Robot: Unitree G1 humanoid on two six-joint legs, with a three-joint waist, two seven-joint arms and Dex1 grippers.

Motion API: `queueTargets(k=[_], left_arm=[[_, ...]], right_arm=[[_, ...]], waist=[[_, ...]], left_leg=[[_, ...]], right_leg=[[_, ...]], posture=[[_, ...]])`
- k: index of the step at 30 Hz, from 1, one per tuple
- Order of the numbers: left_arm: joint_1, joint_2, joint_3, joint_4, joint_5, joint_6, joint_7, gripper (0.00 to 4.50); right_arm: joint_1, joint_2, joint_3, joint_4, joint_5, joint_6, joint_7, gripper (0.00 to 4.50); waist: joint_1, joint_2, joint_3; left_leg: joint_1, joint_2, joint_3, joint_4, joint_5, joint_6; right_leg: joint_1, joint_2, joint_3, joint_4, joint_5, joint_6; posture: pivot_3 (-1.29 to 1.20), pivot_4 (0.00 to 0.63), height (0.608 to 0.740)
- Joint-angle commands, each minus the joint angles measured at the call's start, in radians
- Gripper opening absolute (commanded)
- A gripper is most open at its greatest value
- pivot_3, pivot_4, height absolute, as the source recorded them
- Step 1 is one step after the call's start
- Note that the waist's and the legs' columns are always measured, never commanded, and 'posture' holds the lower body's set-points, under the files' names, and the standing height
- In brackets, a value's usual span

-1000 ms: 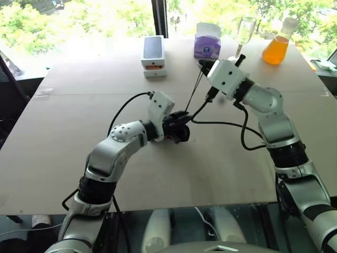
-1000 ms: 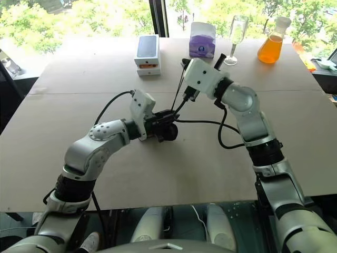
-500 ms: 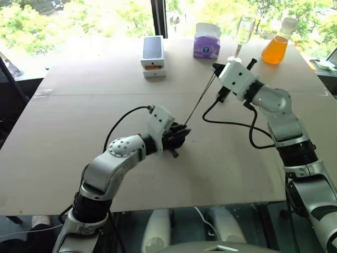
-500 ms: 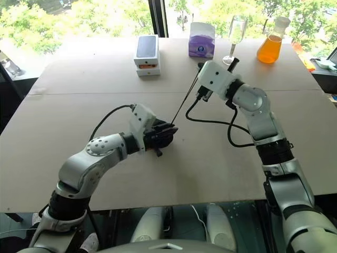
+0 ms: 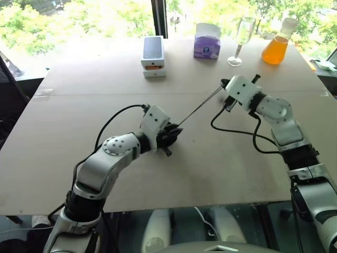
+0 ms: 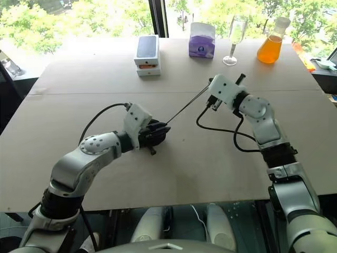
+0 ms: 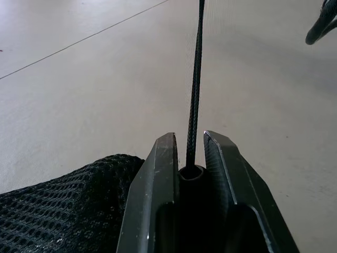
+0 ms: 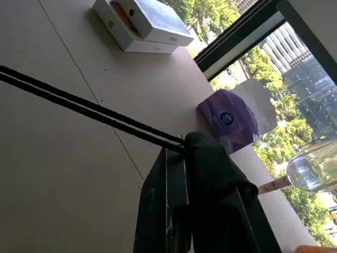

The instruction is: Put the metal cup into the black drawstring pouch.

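The black drawstring pouch (image 7: 68,205) lies bunched on the table by my left gripper (image 7: 189,139). That gripper is shut on the pouch's cord lock, where the thin black cord (image 5: 200,107) comes out. The cord runs taut, up and to the right, to my right gripper (image 5: 225,84), which is shut on its far end (image 8: 178,142) a little above the table. The metal cup is hidden from view.
Along the table's far edge stand a white and grey phone box (image 5: 153,55), a purple tissue pack (image 5: 207,45), a clear wine glass (image 5: 240,39) and a flask of orange liquid (image 5: 275,50). A black cable (image 5: 237,132) loops under the right forearm.
My right gripper has swung down and to the right with the cord's end, so the cord now lies flatter and stretched. The left gripper and pouch have sunk slightly to the left.
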Motion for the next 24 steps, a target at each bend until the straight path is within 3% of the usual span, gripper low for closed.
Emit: queueTargets(k=[1, 4, 6, 8, 9, 11, 12, 15, 19, 23, 24], left_arm=[[0.005, 0.021, -0.013, 0.047, 0.050, 0.004, 0.003, 0.22], [-0.022, 0.002, -0.021, 0.044, 0.029, 0.016, -0.014, 0.22], [-0.042, -0.042, 0.020, 0.032, -0.029, 0.054, -0.007, 1.22], [-0.050, -0.079, 0.081, 0.004, -0.099, 0.101, -0.002, 1.72], [-0.050, -0.097, 0.122, -0.012, -0.149, 0.137, -0.001, 2.16], [-0.045, -0.116, 0.224, -0.036, -0.273, 0.219, -0.008, 2.98], [-0.051, -0.126, 0.282, -0.035, -0.329, 0.254, 0.002, 3.54], [-0.113, -0.155, 0.466, 0.035, -0.453, 0.328, 0.088, 3.56], [-0.205, -0.182, 0.652, 0.175, -0.543, 0.352, 0.219, 3.56], [-0.216, -0.124, 0.746, 0.320, -0.459, 0.212, 0.263, 3.56], [-0.215, -0.130, 0.764, 0.329, -0.461, 0.176, 0.268, 3.56]], right_arm=[[0.003, -0.016, -0.064, 0.005, 0.034, 0.006, -0.013, 0.00], [0.032, 0.018, -0.042, 0.004, 0.067, 0.023, 0.015, 0.00], [0.056, 0.041, -0.036, -0.011, 0.105, 0.056, 0.041, 0.00], [0.092, 0.043, -0.030, -0.028, 0.144, 0.081, 0.099, 0.00], [0.110, 0.036, -0.028, -0.037, 0.154, 0.091, 0.122, 0.60], [0.146, 0.014, -0.041, -0.053, 0.164, 0.118, 0.147, 1.25], [0.162, 0.004, -0.057, -0.062, 0.171, 0.136, 0.145, 1.88], [0.217, -0.024, -0.112, -0.101, 0.223, 0.207, 0.156, 3.26], [0.276, -0.058, -0.138, -0.170, 0.254, 0.233, 0.184, 3.26], [0.350, -0.083, -0.146, -0.274, 0.284, 0.266, 0.215, 4.43], [0.363, -0.085, -0.151, -0.288, 0.272, 0.257, 0.193, 4.43]], waist=[[0.000, 0.000, 0.000], [0.000, 0.000, 0.000], [0.000, 0.000, 0.000], [0.001, 0.000, 0.000], [0.001, 0.001, 0.000], [0.001, 0.001, 0.000], [0.001, 0.001, 0.000], [0.002, 0.000, 0.000], [0.001, 0.000, 0.000], [-0.004, 0.000, 0.000], [-0.004, 0.000, 0.000]], left_leg=[[0.000, 0.000, 0.000, 0.000, 0.000, 0.000], [0.001, 0.000, 0.000, 0.000, 0.000, 0.000], [0.001, 0.000, 0.000, 0.000, 0.000, 0.000], [0.000, 0.001, 0.000, 0.000, 0.000, 0.000], [0.000, 0.001, 0.000, 0.001, 0.000, 0.000], [-0.001, 0.001, -0.001, 0.001, 0.000, 0.000], [-0.001, 0.001, -0.001, 0.001, 0.000, 0.000], [-0.001, 0.002, -0.002, 0.001, 0.000, 0.000], [0.001, 0.000, -0.003, 0.002, 0.000, 0.001], [0.001, 0.000, -0.002, 0.002, 0.000, 0.001], [0.001, 0.000, -0.002, 0.001, 0.000, 0.000]], right_leg=[[0.000, 0.000, 0.000, 0.000, 0.000, 0.000], [0.000, 0.000, 0.000, 0.000, 0.000, 0.000], [0.000, 0.000, 0.000, 0.000, 0.000, 0.000], [0.000, 0.000, 0.000, 0.000, 0.000, 0.000], [0.000, 0.000, 0.000, 0.000, 0.000, 0.000], [0.000, 0.000, -0.001, 0.000, 0.000, 0.000], [0.000, 0.000, -0.001, 0.000, 0.000, 0.000], [0.000, 0.000, -0.001, 0.001, 0.000, 0.000], [0.002, 0.000, -0.002, 0.001, 0.000, 0.000], [0.002, 0.001, -0.002, 0.001, 0.000, 0.000], [0.002, 0.001, -0.001, 0.000, 0.000, 0.000]], posture=[[0.00, 0.150, 0.740], [0.00, 0.150, 0.740], [0.00, 0.150, 0.740], [0.00, 0.150, 0.740], [0.00, 0.150, 0.740], [0.00, 0.150, 0.740], [0.00, 0.150, 0.740], [0.00, 0.150, 0.740], [0.00, 0.150, 0.740], [0.00, 0.150, 0.740], [0.00, 0.150, 0.740]])
